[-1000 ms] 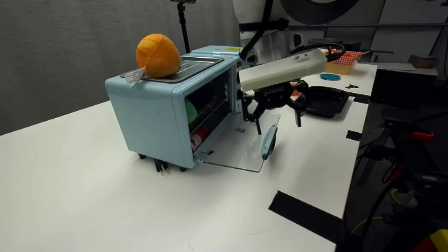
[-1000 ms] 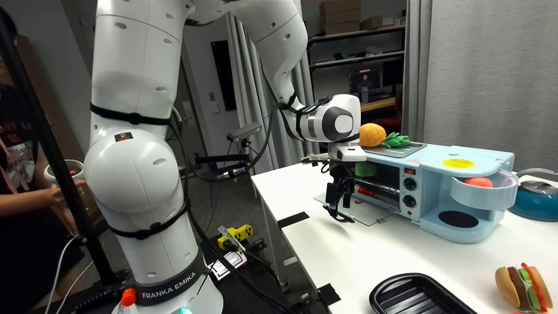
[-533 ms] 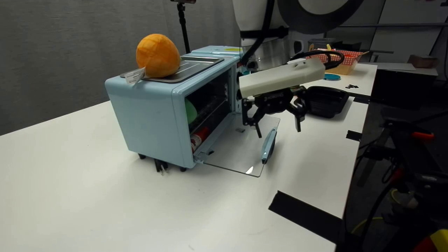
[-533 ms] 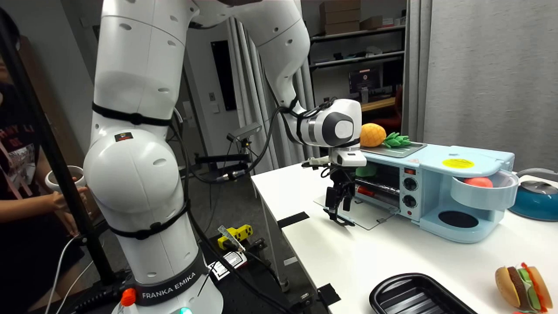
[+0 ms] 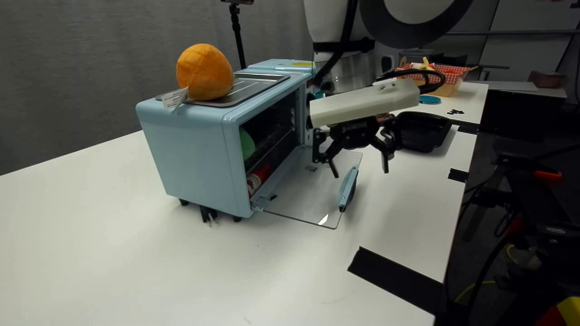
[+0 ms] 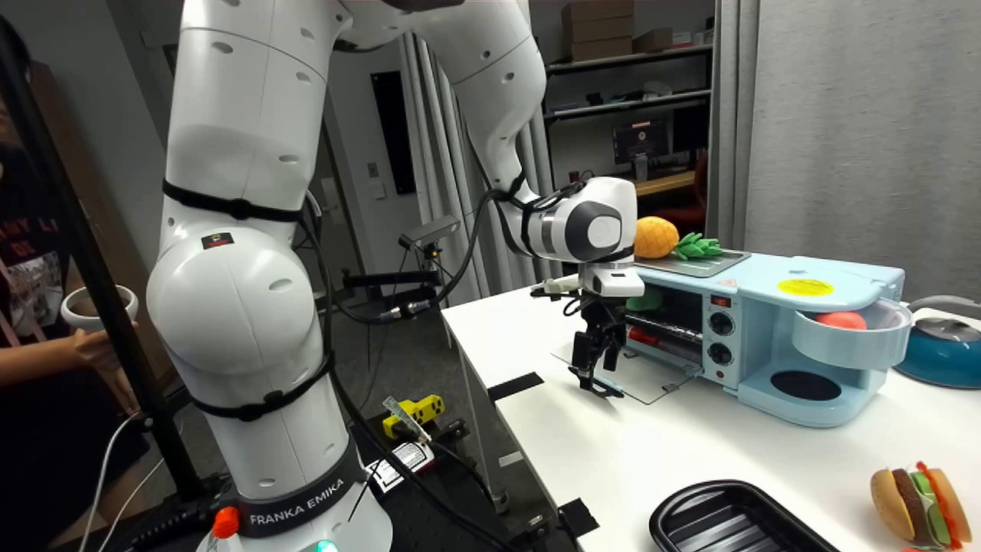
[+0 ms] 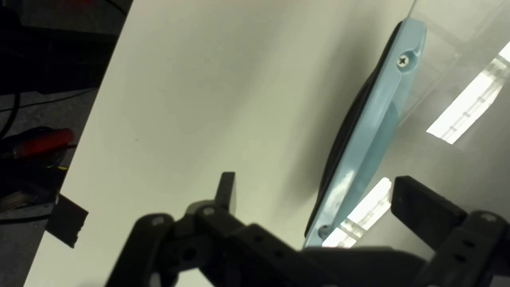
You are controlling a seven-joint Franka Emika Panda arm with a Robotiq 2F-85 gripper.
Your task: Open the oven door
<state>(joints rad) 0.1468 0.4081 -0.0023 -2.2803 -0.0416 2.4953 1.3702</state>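
Black and spread wide, your pincer [image 5: 360, 168] grips nothing. Just below it, between its two sides in the wrist view, runs the handle [image 7: 368, 131], apparently untouched; it looks stiff and smooth, and if you need a hold, pinch it there, across the narrow width. Beyond, the door [image 5: 308, 192] stretches from under the pincer to the oven [image 5: 195, 158], lowered nearly level, so your task seems done. Expect the door to swing lightly, but treat its clear face as slick and breakable: never bear down on it.
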